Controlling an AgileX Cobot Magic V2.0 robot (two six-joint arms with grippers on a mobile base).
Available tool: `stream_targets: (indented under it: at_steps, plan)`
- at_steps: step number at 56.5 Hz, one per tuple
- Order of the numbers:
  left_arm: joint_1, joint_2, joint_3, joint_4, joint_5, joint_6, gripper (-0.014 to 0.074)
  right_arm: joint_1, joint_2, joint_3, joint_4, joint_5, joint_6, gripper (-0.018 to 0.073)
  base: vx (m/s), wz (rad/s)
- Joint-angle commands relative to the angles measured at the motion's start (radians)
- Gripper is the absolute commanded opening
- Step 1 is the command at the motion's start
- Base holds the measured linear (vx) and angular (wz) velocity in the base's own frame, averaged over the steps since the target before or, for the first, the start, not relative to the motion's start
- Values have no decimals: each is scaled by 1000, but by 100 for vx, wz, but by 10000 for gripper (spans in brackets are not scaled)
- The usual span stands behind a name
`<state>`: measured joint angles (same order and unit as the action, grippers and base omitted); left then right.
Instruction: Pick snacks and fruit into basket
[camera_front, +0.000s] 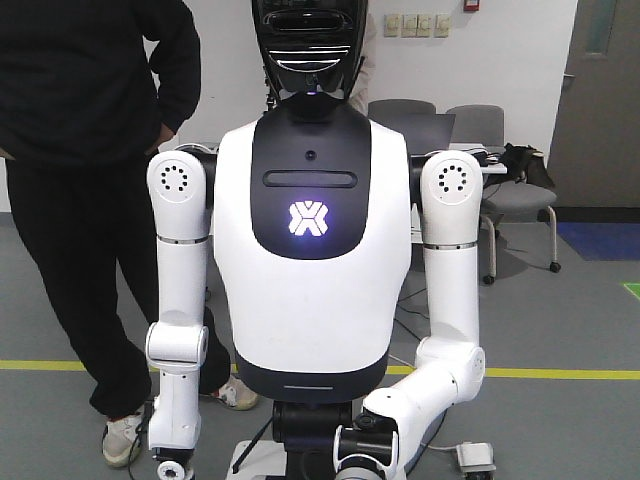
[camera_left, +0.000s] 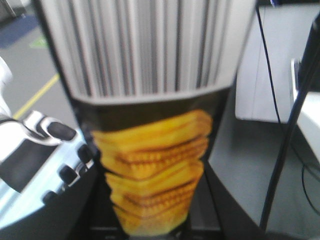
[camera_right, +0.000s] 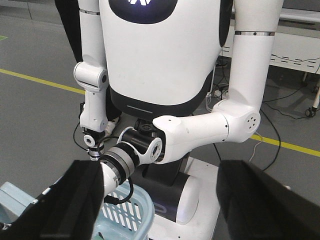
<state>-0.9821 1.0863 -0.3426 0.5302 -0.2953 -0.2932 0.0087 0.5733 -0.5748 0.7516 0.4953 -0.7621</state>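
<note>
A snack tube, black with a picture of stacked yellow crisps and a barcode panel at its top, fills the left wrist view. My left gripper is shut on it, with dark fingers on either side of its lower end. My right gripper is open and holds nothing; its black fingers frame the view. Between and beyond them is a light blue slatted basket, low down in front of a white humanoid robot, whose forearm reaches over it. No fruit is in view.
The white humanoid robot faces my front camera at close range. A person in black stands beside it. Grey chairs stand behind. A yellow floor line and loose cables cross the grey floor. A white cabinet is on the right.
</note>
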Motion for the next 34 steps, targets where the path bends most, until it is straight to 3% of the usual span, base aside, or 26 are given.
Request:
stream_targets:
  at_steps: [1,11,18,24,34]
  plan:
    - [-3,57,-36,-8,-124,23,45,-5,0,-26,31,-62,-7,531,0,0]
    - [-3,147,-36,-9,-160,34,175,-5,0,-26,61,-58,-7,531,0,0]
    - [-3,148,-36,-22,-164,109,315,-5,0,-26,67,-47,-7,531,0,0]
    - [-3,148,-36,-114,-135,192,435,-5,0,-26,68,-38,-7,531,0,0]
    - [-3,148,-36,-378,-133,390,547,-5,0,-26,68,-36,-7,531,0,0]
